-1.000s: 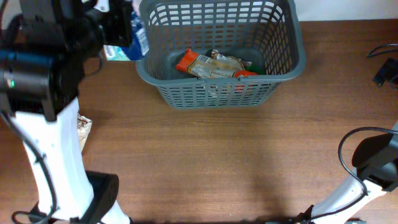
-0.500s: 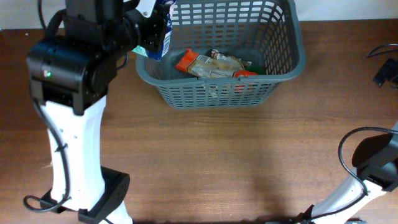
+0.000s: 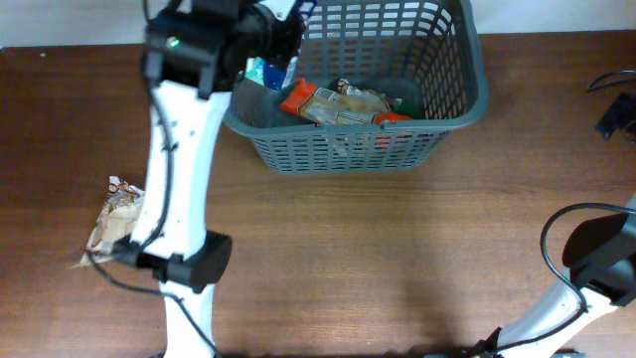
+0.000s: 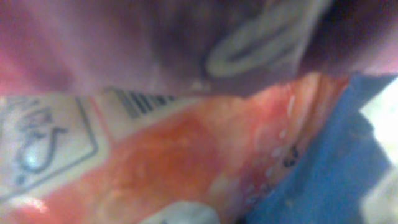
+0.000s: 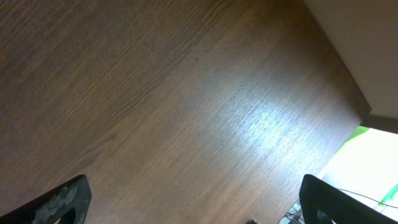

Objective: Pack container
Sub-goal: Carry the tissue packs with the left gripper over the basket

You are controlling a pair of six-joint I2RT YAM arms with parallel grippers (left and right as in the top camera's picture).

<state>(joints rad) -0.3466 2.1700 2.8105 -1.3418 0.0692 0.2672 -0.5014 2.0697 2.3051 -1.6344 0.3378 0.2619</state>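
The dark grey basket [image 3: 475, 91] stands at the back of the table. Inside lie an orange packet [image 3: 296, 97], a beige packet [image 3: 348, 105] and other items. My left gripper [image 3: 279, 38] hangs over the basket's left inner side, shut on a blue and white packet [image 3: 264, 72] that dips inside the rim. The left wrist view is filled, very close and blurred, by the orange packet [image 4: 155, 155] and the blue packet [image 4: 336, 168]; the fingers do not show there. My right gripper [image 5: 193, 202] is open and empty above bare table.
A crumpled tan snack packet [image 3: 112, 221] lies on the brown table at the left, beside the left arm's base [image 3: 189, 261]. The right arm [image 3: 596, 261] is folded at the lower right corner. Dark cables [image 3: 614, 104] lie at the right edge.
My left arm has swung right, carrying the blue packet from outside the basket's left wall to over its left interior. The tan packet on the table has come into view.
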